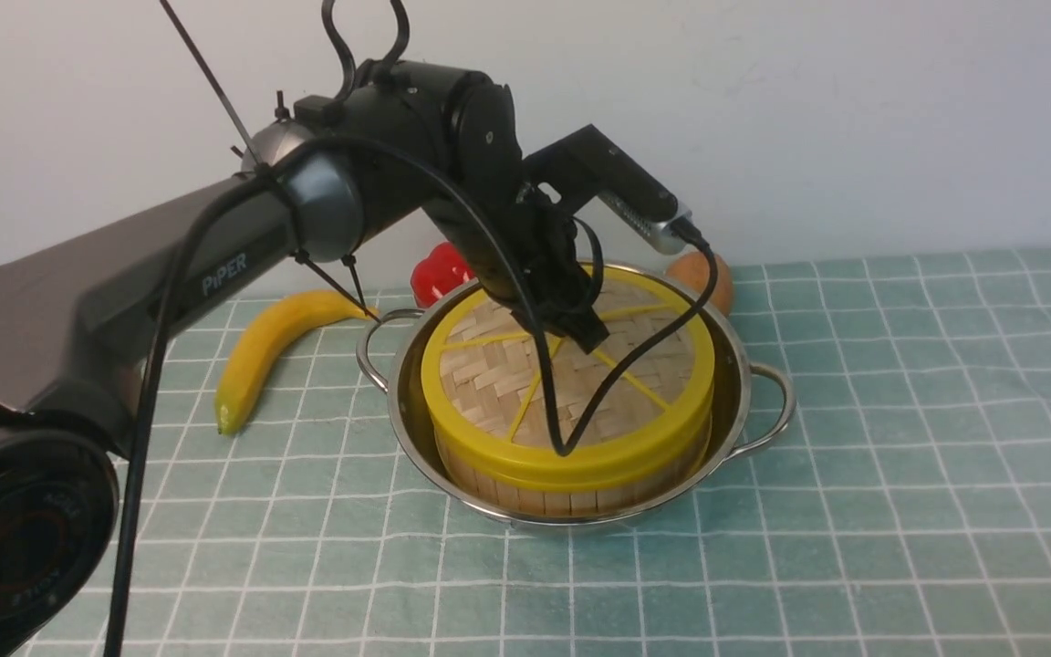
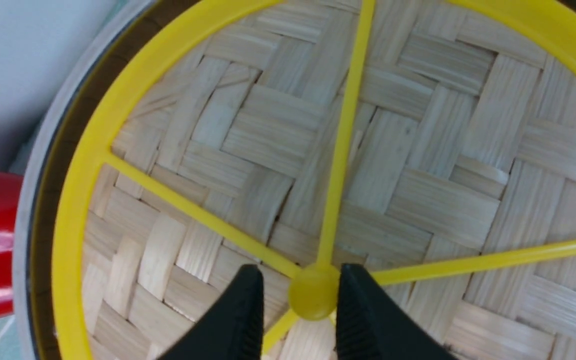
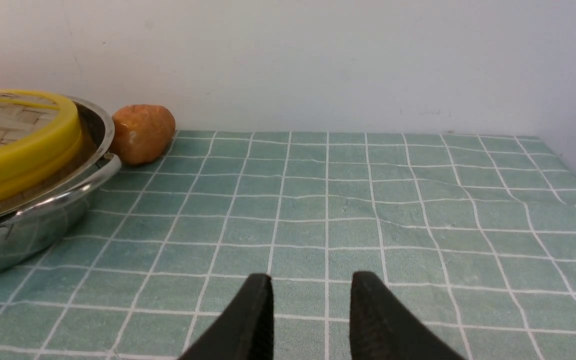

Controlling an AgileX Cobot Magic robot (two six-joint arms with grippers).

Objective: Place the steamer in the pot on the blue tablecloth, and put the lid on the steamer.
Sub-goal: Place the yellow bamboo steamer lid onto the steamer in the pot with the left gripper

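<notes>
The shiny pot (image 1: 767, 388) stands on the blue tablecloth (image 1: 854, 511). Inside it sits the bamboo steamer (image 1: 571, 497), and the woven lid (image 1: 480, 365) lies flat on top. My left gripper (image 1: 580, 330) is down at the lid's centre. In the left wrist view this gripper (image 2: 300, 270) straddles the yellow knob (image 2: 315, 297): one finger touches it, and a narrow gap shows at the other, so the jaws are slightly open. My right gripper (image 3: 313, 280) hangs open and empty well above bare cloth, to the right of the pot (image 3: 43, 220). It is out of the front view.
A banana (image 1: 261, 351) lies left of the pot. A red pepper (image 1: 439, 269) and a brown-orange fruit (image 1: 699, 274) sit behind it against the white wall. The left arm's cable drapes across the lid. The same fruit (image 3: 143, 132) shows beside the pot's rim.
</notes>
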